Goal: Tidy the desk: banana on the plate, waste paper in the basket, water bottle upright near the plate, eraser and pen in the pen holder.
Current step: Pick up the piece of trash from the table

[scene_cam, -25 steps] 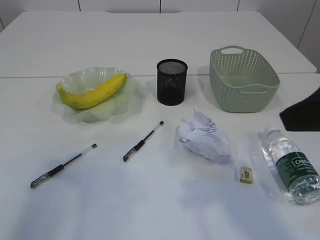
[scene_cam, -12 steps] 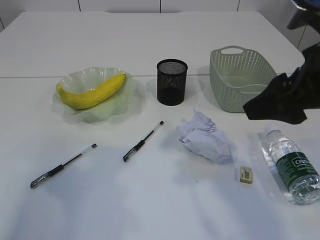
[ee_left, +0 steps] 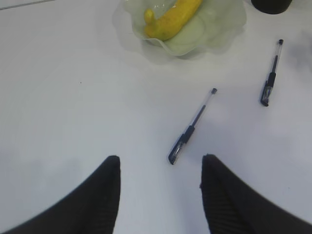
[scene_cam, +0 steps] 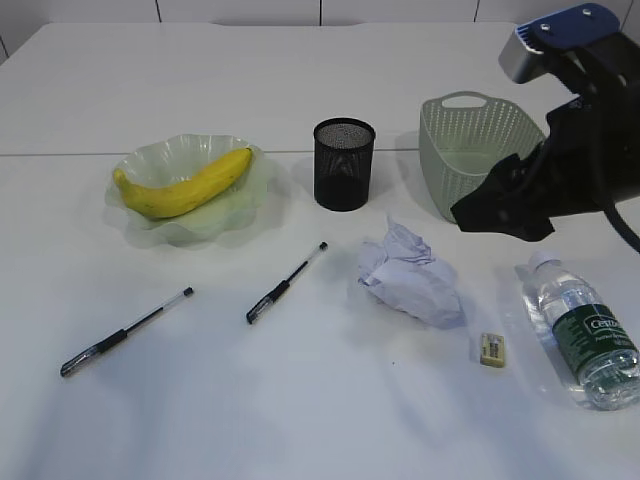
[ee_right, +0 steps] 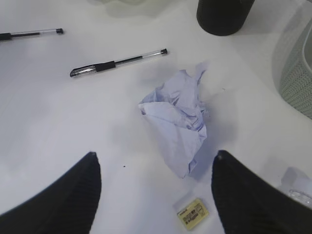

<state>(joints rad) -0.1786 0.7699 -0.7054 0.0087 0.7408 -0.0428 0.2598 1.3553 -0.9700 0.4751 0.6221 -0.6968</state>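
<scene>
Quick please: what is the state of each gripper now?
Left gripper: open, holding nothing.
Right gripper: open, holding nothing, above the waste paper.

The water bottle label's white lettering is too small to read.

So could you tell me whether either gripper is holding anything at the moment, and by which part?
Nothing is held. The left gripper is open over bare table near a pen; the right gripper is open above the crumpled paper.
</scene>
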